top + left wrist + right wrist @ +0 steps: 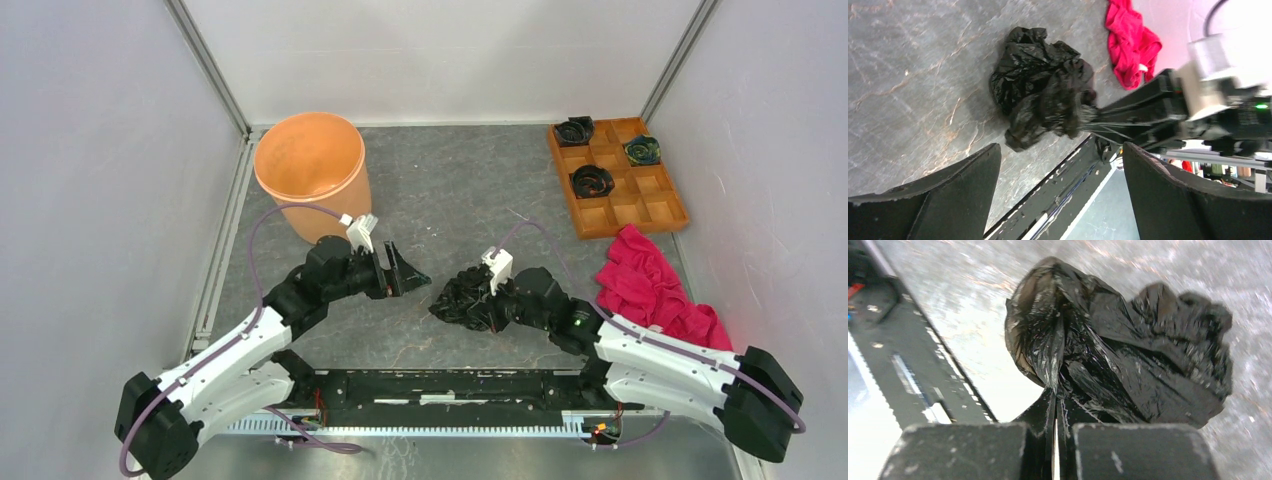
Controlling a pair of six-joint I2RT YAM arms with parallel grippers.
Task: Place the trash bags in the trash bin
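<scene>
The trash bags point(463, 295) are one crumpled lump of glossy black film on the grey table, near its middle. My right gripper point(487, 302) is shut on the lump's right side; in the right wrist view the fingers point(1044, 412) pinch a fold of the black bag point(1118, 355). My left gripper point(408, 272) stands open a little left of the lump, apart from it, with the black bag point(1045, 92) showing beyond its fingers point(960, 192) and nothing between them. The trash bin point(312, 172), a round orange bucket, stands upright at the back left.
An orange-brown tray point(668, 215) with small black rolls sits at the back right. A pink-red cloth point(650, 285) lies behind the right arm. White walls close in both sides and the back. The arms' black base rail point(450, 385) runs along the near edge.
</scene>
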